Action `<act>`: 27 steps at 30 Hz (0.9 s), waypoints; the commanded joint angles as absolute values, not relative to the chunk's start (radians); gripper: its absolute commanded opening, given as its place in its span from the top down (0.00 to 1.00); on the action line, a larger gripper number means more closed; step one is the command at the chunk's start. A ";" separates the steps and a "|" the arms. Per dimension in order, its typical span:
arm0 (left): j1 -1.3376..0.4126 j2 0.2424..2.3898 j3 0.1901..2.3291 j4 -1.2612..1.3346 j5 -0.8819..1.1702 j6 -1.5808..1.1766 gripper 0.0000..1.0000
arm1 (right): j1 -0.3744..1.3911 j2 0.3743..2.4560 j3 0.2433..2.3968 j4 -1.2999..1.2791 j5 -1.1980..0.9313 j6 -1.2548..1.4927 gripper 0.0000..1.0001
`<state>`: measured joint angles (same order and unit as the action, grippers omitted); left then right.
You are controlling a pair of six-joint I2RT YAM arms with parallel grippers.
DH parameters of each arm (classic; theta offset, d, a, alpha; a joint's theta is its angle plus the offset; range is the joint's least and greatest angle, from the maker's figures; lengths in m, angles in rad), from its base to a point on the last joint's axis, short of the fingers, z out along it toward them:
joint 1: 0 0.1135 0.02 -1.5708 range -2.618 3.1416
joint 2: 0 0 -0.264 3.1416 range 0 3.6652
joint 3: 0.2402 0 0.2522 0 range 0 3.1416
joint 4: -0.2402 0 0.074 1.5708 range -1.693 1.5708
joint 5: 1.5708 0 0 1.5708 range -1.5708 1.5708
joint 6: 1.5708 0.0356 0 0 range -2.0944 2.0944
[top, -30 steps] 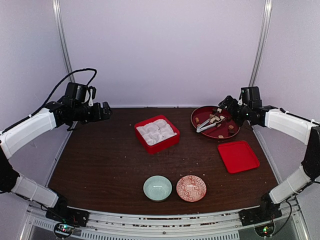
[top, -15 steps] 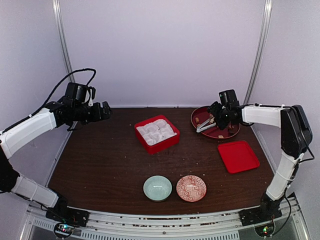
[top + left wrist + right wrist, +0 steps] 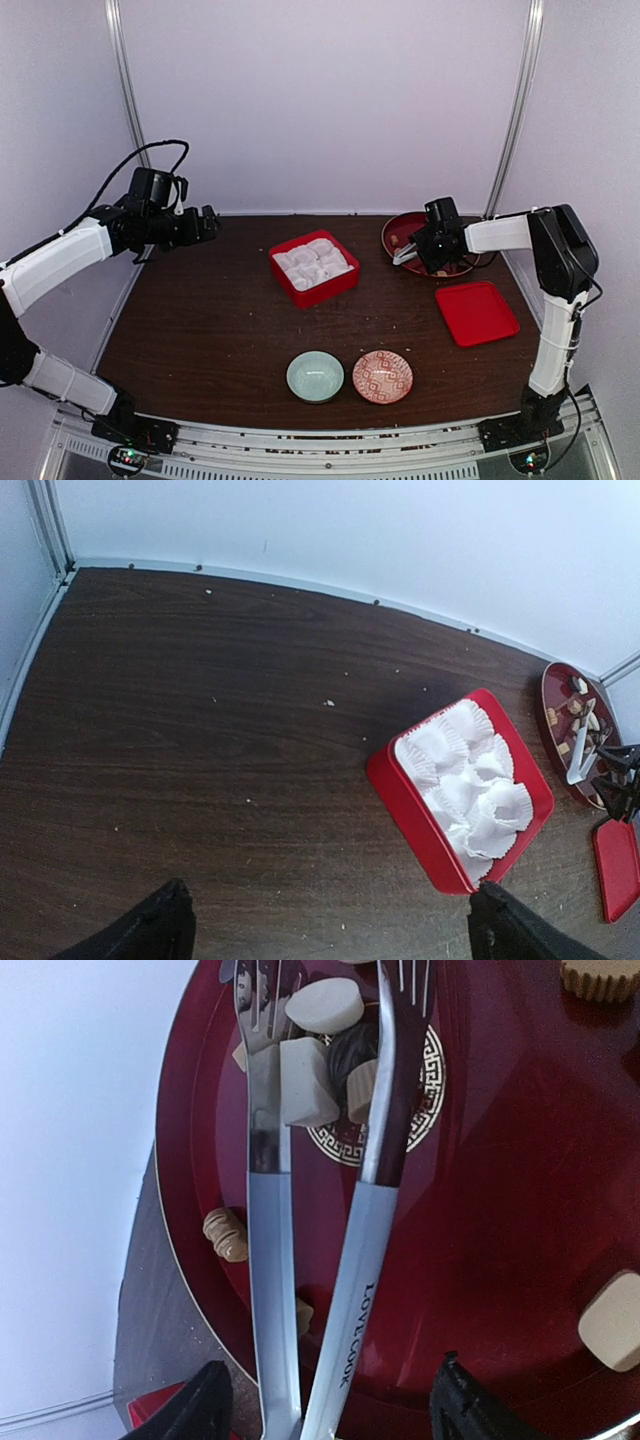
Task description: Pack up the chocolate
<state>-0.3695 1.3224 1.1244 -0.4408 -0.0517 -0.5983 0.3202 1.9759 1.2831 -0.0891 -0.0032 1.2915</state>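
The left gripper point(image 3: 328, 910) hangs above the far left part of the table point(image 3: 200, 320). It is released: its two fingers stand wide apart with only bare table surface between them.

Right of it, toward the middle of the table, sits a red box point(image 3: 345, 283) packed with white crinkled paper cups point(image 3: 470, 790). At the near edge, two small bowls stand side by side: a pale green bowl point(image 3: 315, 376) on the left and a red patterned bowl point(image 3: 382, 376) just beside it on the right.

At the far right stands a dark red plate point(image 3: 500, 1220). All visible chocolate pieces point(image 3: 308, 1095) lie on this plate. A whitish cube, a whitish round piece and one dark piece are grouped at the gold centre emblem. A tan piece lies near the left rim, and further pale pieces lie toward the right edge of the right wrist view.

Silver tongs point(image 3: 270, 1260) lie on the plate with their toothed tips among the centre group. The whitish cube sits between the two tong arms.

The right gripper point(image 3: 332, 1385) is low over the near rim of the plate. Its fingers straddle the tong handles. The jaws are spread, with a visible gap between the right finger and the nearer handle, so nothing is grasped.

A flat red lid point(image 3: 477, 312) lies on the table nearer than the plate, apart from it.
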 commanded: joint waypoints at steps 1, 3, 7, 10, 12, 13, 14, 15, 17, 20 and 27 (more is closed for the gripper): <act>-0.354 1.320 1.110 -0.393 -0.043 -0.611 0.02 | 0.318 2.007 1.335 -0.071 0.030 1.342 0.36; -0.350 1.322 1.108 -0.393 -0.043 -0.616 0.02 | 0.314 2.024 1.348 -0.077 0.028 1.350 0.41; -0.344 1.321 1.100 -0.393 -0.041 -0.621 0.02 | 0.309 2.049 1.378 -0.096 0.024 1.362 0.45; -0.337 1.322 1.096 -0.393 -0.039 -0.620 0.02 | 0.305 2.071 1.395 -0.113 0.012 1.371 0.46; -0.332 1.323 1.093 -0.394 -0.037 -0.621 0.02 | 0.302 2.080 1.397 -0.114 0.006 1.379 0.48; -0.329 1.322 1.092 -0.394 -0.037 -0.624 0.02 | 0.301 2.083 1.397 -0.117 0.006 1.384 0.50; -0.326 1.322 1.090 -0.393 -0.037 -0.626 0.02 | 0.299 2.085 1.396 -0.118 0.006 1.386 0.52; -0.326 1.321 1.090 -0.393 -0.037 -0.627 0.02 | 0.299 2.086 1.396 -0.119 0.007 1.389 0.54; -0.320 1.321 1.087 -0.389 -0.035 -0.630 0.02 | 0.299 2.090 1.398 -0.124 0.009 1.391 0.57; -0.317 1.325 1.085 -0.388 -0.032 -0.630 0.02 | 0.299 2.101 1.400 -0.129 0.002 1.394 0.63; -0.306 1.322 1.078 -0.390 -0.032 -0.633 0.02 | 0.298 2.108 1.397 -0.143 -0.001 1.406 0.71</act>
